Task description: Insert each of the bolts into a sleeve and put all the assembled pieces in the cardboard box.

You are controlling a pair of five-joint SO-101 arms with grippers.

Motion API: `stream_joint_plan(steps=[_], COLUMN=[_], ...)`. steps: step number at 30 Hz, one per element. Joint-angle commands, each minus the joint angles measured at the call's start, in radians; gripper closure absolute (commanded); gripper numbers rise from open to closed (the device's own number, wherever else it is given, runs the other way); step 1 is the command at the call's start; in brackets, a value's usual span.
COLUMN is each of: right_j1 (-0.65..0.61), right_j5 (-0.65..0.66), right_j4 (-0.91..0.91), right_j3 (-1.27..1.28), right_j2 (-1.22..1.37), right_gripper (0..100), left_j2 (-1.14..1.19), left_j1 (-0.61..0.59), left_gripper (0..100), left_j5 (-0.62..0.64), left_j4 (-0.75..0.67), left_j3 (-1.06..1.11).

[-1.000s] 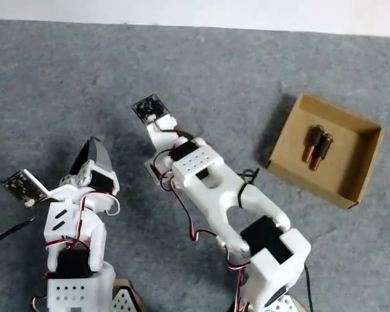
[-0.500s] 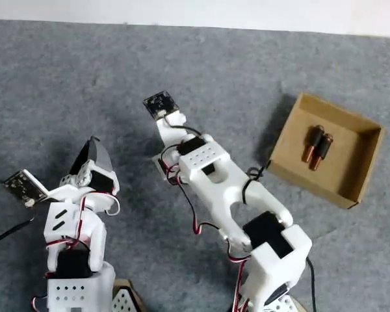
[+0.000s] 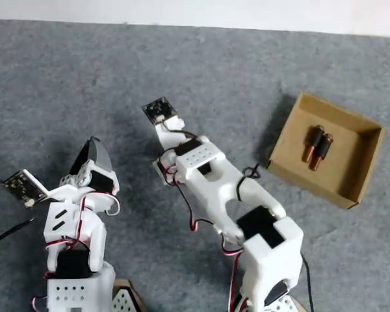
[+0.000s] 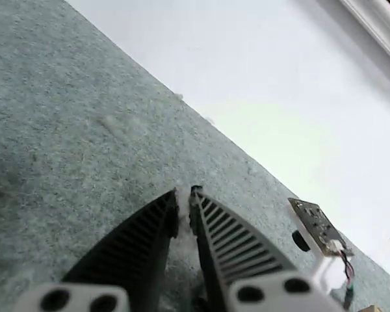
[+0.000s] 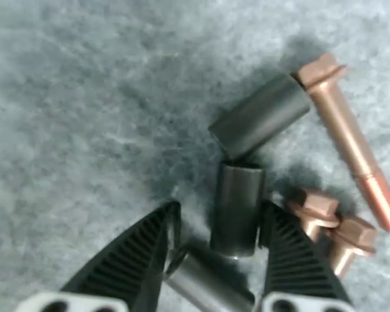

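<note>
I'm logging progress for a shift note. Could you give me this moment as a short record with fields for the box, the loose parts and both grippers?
Box contents: two assembled pieces in the cardboard box
Loose sleeves: three sleeves on the mat
Loose bolts: three bolts beside them
Right gripper: open, fingers either side of the middle sleeve
Left gripper: shut, empty, above the mat

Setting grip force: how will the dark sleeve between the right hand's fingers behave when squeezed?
The dark sleeve looks like rigid metal, probably won't crush. Its smooth round wall may slip or roll on the carpet. The second sleeve at its end will likely shift.
</note>
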Motion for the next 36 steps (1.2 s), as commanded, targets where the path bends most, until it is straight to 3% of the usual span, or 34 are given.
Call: stream_joint_plan(steps=[1,7,12,17,21,24,31,36], right_j1=[0.01,0.021,0.025,0.03,0.093,0.125,0.128,0.177], right_j5=[0.009,0.009,0.009,0.009,0.003,0.005,0.011,0.012], right_j4=[0.053,0.064,0.064,0.064,0.062,0.001,-0.332,-0.361], right_j3=[-0.065,-0.088,-0.088,-0.087,-0.054,0.079,0.553,0.742], right_j2=[0.022,0.025,0.025,0.015,-0.136,-0.309,-0.708,-0.928], right_gripper=[82.2,83.0,99.3,99.5,99.5,99.5,99.5,99.5], left_j2=[-0.015,-0.015,-0.015,-0.015,-0.015,-0.015,-0.015,-0.012], left_j1=[-0.013,-0.013,-0.012,-0.012,-0.012,-0.012,-0.012,0.036], left_gripper=[95,95,95,95,95,95,95,95], left_j5=[0.003,0.003,0.003,0.002,0.002,0.002,0.002,0.003], left_j4=[-0.008,-0.008,-0.008,-0.008,-0.008,-0.008,-0.008,-0.005], left_j3=[-0.007,-0.005,-0.005,-0.004,-0.002,-0.002,-0.002,-0.008])
